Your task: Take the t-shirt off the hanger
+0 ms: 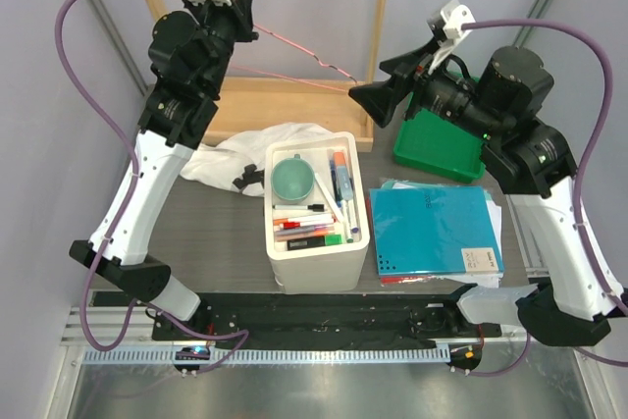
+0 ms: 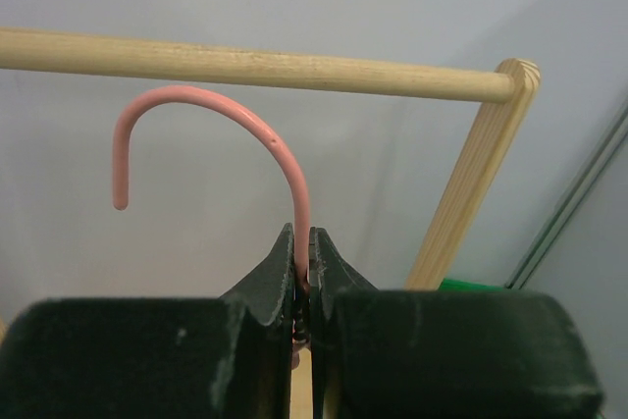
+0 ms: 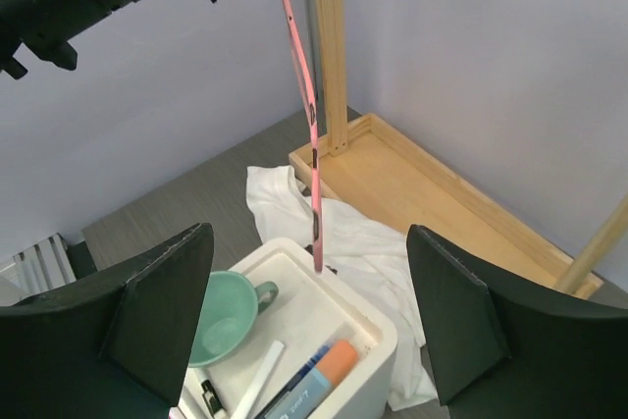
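Black left fingers (image 2: 278, 267) fill the bottom of the left wrist view, pressed together on the neck of the pink hanger (image 2: 287, 159). Its hook curls free just below the wooden rail (image 2: 245, 64) without touching it. That pinch on thin wire looks slight. I judge the hanger could swivel or slide out, and a lift could catch the hook on the rail. Everything under the neck is blocked by the fingers.

Seen from the right wrist, the right fingers (image 3: 157, 311) stand wide apart and hold nothing. Between them the hanger hangs edge-on, its low end over the white bin (image 3: 368, 319) beside the mint cup (image 3: 228, 313). The t-shirt (image 3: 368, 242) lies crumpled on the counter (image 3: 196, 193) behind the bin, seemingly clear of the wire. The bin hides its near edge, so I cannot tell whether any cloth touches the hanger. A swing could knock the wire into the bin's contents.

Overhead, the t-shirt lies between the bin and the rack's wooden base (image 1: 285, 105). The wire is thin and hard to trace, and the left fingers' grip is too small to make out.
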`<state>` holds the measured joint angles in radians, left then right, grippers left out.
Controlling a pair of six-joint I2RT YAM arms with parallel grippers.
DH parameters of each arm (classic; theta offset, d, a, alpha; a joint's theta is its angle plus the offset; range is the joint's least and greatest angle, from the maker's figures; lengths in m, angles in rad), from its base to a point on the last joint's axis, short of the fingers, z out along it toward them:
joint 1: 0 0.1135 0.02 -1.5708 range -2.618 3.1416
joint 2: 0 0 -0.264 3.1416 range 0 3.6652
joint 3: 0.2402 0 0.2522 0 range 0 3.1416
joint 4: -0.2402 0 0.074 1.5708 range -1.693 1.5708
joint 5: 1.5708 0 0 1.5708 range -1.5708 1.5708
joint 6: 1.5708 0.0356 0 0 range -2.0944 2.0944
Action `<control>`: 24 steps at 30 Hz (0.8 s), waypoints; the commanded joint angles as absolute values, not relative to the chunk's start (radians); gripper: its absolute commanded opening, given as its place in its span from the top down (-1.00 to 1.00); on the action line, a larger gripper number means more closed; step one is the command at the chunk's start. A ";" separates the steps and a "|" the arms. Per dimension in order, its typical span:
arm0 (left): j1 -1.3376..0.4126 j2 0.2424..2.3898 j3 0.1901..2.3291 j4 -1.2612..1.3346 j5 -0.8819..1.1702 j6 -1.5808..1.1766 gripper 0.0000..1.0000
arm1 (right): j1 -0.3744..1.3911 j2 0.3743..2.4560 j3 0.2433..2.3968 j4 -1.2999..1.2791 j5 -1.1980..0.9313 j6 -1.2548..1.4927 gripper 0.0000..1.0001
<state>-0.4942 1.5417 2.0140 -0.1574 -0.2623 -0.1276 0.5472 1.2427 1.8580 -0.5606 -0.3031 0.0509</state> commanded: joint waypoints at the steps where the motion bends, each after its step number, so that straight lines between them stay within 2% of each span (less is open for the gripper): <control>1: -0.491 1.512 2.042 -0.169 -0.157 -0.173 1.00 | 0.548 1.327 1.930 -0.545 -0.399 0.084 -0.61; 4: -0.511 1.520 2.043 -0.179 -0.141 -0.173 1.00 | 0.563 1.351 1.931 -0.526 -0.382 0.097 -0.44; 8: -0.528 1.520 2.042 -0.202 -0.140 -0.134 1.00 | 0.586 1.365 1.914 -0.523 -0.342 0.080 -0.38; 13: -0.538 1.520 2.045 -0.213 -0.143 -0.117 1.00 | 0.606 1.381 1.910 -0.552 -0.266 0.067 0.02; 18: -0.557 1.522 2.046 -0.204 -0.156 -0.094 1.00 | 0.650 1.373 1.858 -0.557 -0.163 0.049 0.15; 23: -0.575 1.519 2.039 -0.192 -0.167 -0.077 1.00 | 0.687 1.385 1.853 -0.564 -0.112 0.032 0.19; 24: -0.577 1.519 2.036 -0.192 -0.167 -0.075 1.00 | 0.690 1.384 1.855 -0.565 -0.086 0.032 0.44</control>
<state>-0.5621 1.5417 2.0140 -0.2287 -0.1646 -0.1013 0.6724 1.3884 1.8473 -0.5793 -0.1787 0.0536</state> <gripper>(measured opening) 0.035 0.411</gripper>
